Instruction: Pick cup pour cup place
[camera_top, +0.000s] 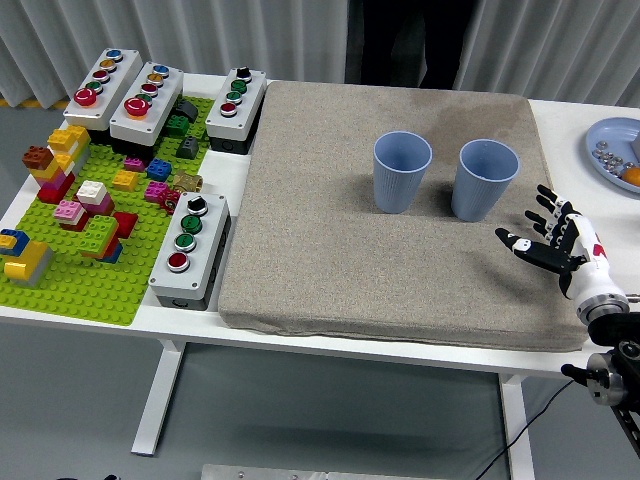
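Note:
Two blue cups stand upright on the grey mat (330, 250). The left cup (401, 172) is near the mat's middle, the right cup (484, 179) a little to its right. My right hand (545, 240) is over the mat's right edge, below and right of the right cup, apart from it. Its fingers are spread and hold nothing. The left arm is out of view.
A green baseplate (70, 285) with several coloured bricks lies at the left. Several grey button boxes (190, 248) stand beside and behind it. A blue plate (612, 145) with small items is at the far right. A person in dark clothes stands at the far side.

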